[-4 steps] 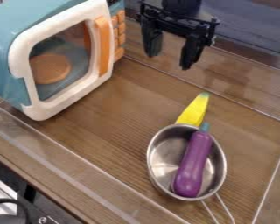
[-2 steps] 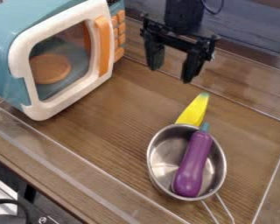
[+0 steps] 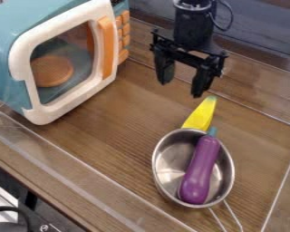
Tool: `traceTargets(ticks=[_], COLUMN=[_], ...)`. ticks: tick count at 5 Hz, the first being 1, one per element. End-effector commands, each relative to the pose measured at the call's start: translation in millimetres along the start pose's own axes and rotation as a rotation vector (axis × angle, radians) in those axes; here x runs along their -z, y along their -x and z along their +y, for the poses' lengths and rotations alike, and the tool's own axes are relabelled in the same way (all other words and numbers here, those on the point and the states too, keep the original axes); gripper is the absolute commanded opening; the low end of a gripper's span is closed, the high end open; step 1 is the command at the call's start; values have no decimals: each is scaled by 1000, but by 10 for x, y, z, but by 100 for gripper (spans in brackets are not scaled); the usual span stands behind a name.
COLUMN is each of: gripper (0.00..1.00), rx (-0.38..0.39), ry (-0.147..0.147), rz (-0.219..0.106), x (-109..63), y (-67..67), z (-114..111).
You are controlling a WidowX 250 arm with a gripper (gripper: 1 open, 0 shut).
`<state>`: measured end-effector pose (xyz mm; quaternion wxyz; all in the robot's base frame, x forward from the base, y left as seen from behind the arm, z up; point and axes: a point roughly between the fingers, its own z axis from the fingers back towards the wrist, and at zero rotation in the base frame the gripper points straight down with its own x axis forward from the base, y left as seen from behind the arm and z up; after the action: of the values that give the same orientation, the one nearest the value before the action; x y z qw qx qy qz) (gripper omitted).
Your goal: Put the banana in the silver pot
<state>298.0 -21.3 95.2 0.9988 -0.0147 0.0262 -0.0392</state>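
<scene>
The gripper [image 3: 184, 80] hung wide open and empty above the banana [image 3: 201, 114], a light, stiff, slick-looking toy resting against the silver pot [image 3: 169, 161]; its exposed yellow middle probably offered the best hold

No text, label, brand, number or sign is showing legibly anywhere in this view.

Wooden tabletop [image 3: 99, 136], toy microwave [image 3: 51, 54] at left
</scene>
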Motion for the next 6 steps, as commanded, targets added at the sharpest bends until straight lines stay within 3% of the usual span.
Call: traceTargets(ticks=[1,6], gripper=[100,100], rx=[19,60], ry=[1,16], rz=[-40,-77], x=[-8,358], y=[-51,-192], z=[-52,-147])
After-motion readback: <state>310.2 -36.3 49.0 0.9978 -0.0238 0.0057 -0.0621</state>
